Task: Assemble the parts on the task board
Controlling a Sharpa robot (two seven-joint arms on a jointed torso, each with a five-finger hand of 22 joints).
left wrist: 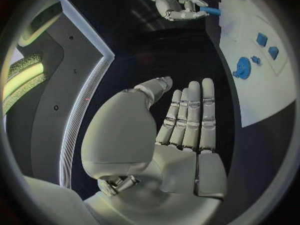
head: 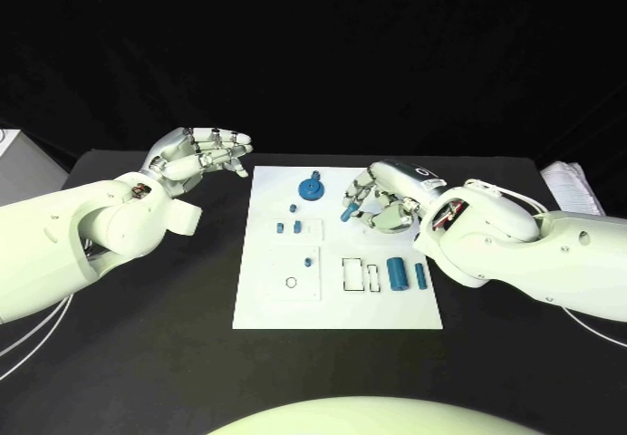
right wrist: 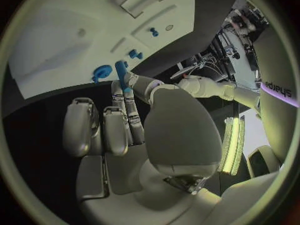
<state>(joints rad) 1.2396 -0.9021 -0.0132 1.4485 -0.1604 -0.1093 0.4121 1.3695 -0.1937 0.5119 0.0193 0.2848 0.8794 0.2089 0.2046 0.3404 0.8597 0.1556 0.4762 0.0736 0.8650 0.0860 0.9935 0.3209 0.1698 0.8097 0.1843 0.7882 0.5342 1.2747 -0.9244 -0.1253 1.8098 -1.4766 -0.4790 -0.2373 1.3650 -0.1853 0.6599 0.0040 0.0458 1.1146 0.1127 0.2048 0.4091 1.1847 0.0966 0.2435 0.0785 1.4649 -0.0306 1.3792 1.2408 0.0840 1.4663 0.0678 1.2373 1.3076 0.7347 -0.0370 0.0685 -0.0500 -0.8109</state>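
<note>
The white task board [head: 392,313] lies mid-table. My right hand [head: 381,201] hovers over its far right part and pinches a short blue peg [head: 348,215] between thumb and finger; the peg [right wrist: 121,71] stands out past the fingertips [right wrist: 117,87] of my right hand [right wrist: 134,135]. A blue gear [head: 311,188] stands on the board's far end, just left of that hand. My left hand [head: 203,152] floats off the board's far left corner, holding nothing, palm [left wrist: 181,135] bare and fingers straight. Two blue cylinders [head: 396,273] lie near the board's right edge.
Small blue pieces [head: 280,228] sit in the board's left column, beside outlined slots [head: 355,275] and a ring mark [head: 290,284]. A stack of white paper [head: 571,186] lies at the table's right edge and a white box [head: 11,145] at the far left.
</note>
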